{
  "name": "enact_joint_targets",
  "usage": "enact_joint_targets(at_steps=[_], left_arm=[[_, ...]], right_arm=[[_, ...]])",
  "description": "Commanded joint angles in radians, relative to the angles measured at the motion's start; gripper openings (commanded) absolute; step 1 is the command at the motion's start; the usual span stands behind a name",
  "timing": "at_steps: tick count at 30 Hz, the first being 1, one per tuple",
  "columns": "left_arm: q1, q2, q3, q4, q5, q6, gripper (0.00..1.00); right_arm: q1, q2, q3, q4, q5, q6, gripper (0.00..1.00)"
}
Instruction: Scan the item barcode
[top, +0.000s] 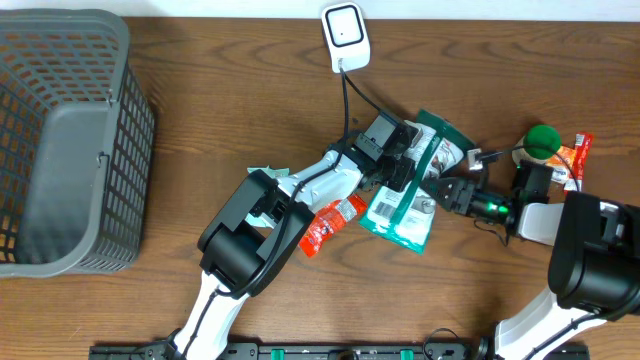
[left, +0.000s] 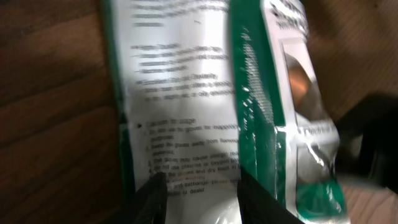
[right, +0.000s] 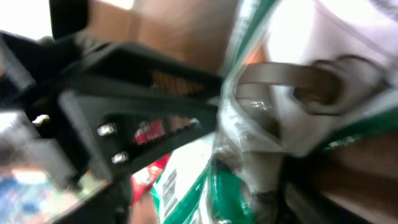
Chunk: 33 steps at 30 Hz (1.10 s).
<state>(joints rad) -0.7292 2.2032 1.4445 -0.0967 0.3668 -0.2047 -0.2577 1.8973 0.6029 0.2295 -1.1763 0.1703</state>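
Observation:
A green and white packet (top: 408, 212) is held tilted at the table's middle, its printed back (left: 180, 93) facing the left wrist camera. My left gripper (top: 400, 165) is partly open at it, and the white panel fills the space between the dark fingers (left: 202, 202). My right gripper (top: 440, 196) comes in from the right and stands open, with its jaws on either side of the packet's edge (right: 211, 199). The right wrist view is blurred. In it a barcode (right: 166, 183) shows on the packet's white panel. The white scanner (top: 343, 37) stands at the far edge.
A grey mesh basket (top: 130, 150) fills the left side. A red packet (top: 326, 226) lies under the left arm. A green round object (top: 542, 140) and an orange-red packet (top: 580, 155) sit at the right. The left arm's black cable (top: 352, 100) runs toward the grippers.

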Motion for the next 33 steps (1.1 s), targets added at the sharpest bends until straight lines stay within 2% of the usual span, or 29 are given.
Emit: enact_joint_targets(at_steps=[1,8,11,12,17,27,33], left_arm=[[-0.003,0.075,-0.027,-0.030,-0.020,0.005,0.39],[-0.003,0.074,-0.027,-0.030,-0.019,0.005,0.39],[-0.003,0.074,-0.027,-0.030,-0.019,0.005,0.39],[-0.003,0.072,-0.027,-0.030,-0.019,0.005,0.39],[-0.001,0.050,-0.026,-0.029,-0.020,0.006,0.39],[0.061,-0.214,-0.026,-0.049,-0.021,0.005,0.46],[0.158,-0.416,-0.026,-0.179,-0.021,0.005,0.55]], right_arm=[[0.021,0.048,-0.036,-0.015,0.056,0.006,0.51],[0.021,0.047,-0.034,-0.012,0.041,0.010,0.46],[0.021,0.045,-0.034,-0.011,0.041,0.010,0.31],[0.021,0.044,-0.033,-0.011,0.041,0.010,0.22],[0.017,0.044,-0.029,-0.012,0.038,0.017,0.01],[0.014,-0.055,-0.028,-0.077,0.040,-0.016,0.01],[0.014,-0.230,-0.028,-0.227,0.166,-0.082,0.01]])
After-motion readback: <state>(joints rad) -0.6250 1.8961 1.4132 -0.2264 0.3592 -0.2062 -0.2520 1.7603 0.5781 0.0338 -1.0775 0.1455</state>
